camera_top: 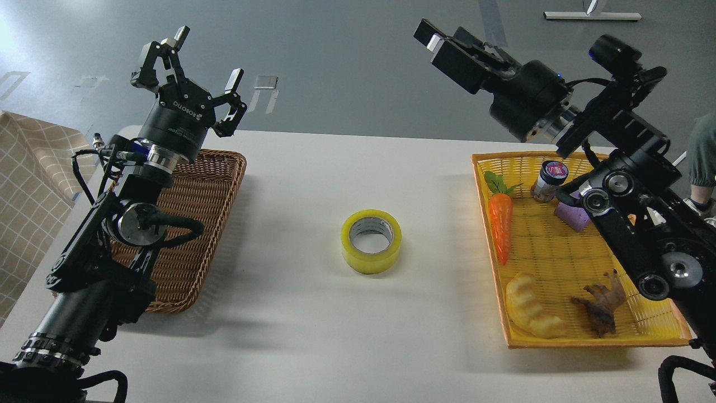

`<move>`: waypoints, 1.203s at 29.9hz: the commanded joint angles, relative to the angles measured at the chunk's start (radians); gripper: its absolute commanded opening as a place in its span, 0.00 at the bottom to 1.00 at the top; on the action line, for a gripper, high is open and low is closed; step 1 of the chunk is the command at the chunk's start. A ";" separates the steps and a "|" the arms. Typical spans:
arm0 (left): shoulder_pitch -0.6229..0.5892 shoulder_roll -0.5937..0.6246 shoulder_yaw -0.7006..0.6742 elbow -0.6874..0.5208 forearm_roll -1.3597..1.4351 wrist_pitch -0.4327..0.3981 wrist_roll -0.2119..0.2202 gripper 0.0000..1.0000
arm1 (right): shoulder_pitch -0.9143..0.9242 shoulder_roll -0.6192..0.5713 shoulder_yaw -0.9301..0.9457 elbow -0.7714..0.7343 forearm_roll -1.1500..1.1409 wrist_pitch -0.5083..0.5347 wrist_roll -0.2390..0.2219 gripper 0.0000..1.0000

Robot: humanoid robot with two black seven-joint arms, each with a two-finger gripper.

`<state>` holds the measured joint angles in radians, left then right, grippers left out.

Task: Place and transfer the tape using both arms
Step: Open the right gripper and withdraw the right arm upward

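The only readable lettering is the brand name "ROBOTIQ" in white, printed upside down on the black body of the left gripper (204, 59). The grey-white core of the tape (371, 241) carries faint printing, and a small jar (549, 180) in the yellow basket (593, 339) has a printed lid label, but both are too small to read.

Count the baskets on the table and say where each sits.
2. A brown wicker basket sits at the table's left, partly under the left arm. A yellow basket at the right holds toy food; the right arm covers part of it. None other shows.
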<state>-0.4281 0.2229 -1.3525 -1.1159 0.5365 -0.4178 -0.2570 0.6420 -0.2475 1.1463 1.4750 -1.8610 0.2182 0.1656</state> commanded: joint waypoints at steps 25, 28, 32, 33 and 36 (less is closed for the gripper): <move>0.078 -0.019 0.000 -0.216 0.017 0.036 -0.033 0.98 | -0.309 -0.070 0.524 0.067 0.993 0.239 0.121 1.00; 0.097 -0.022 0.000 -0.235 0.048 0.030 -0.033 0.98 | -0.329 -0.044 0.550 0.073 1.004 0.242 0.121 1.00; 0.115 -0.033 0.007 -0.275 0.065 0.039 -0.028 0.98 | -0.332 -0.049 0.569 0.079 1.005 0.247 0.118 1.00; 0.120 -0.039 0.010 -0.281 0.071 0.039 -0.027 0.98 | -0.334 -0.050 0.575 0.080 1.005 0.247 0.117 1.00; 0.149 -0.065 0.010 -0.312 0.120 0.039 -0.025 0.98 | -0.343 -0.056 0.595 0.082 1.005 0.253 0.114 1.00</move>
<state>-0.3025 0.1793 -1.3437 -1.4021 0.6171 -0.3800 -0.2835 0.3061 -0.2973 1.7255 1.5553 -0.8562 0.4665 0.2818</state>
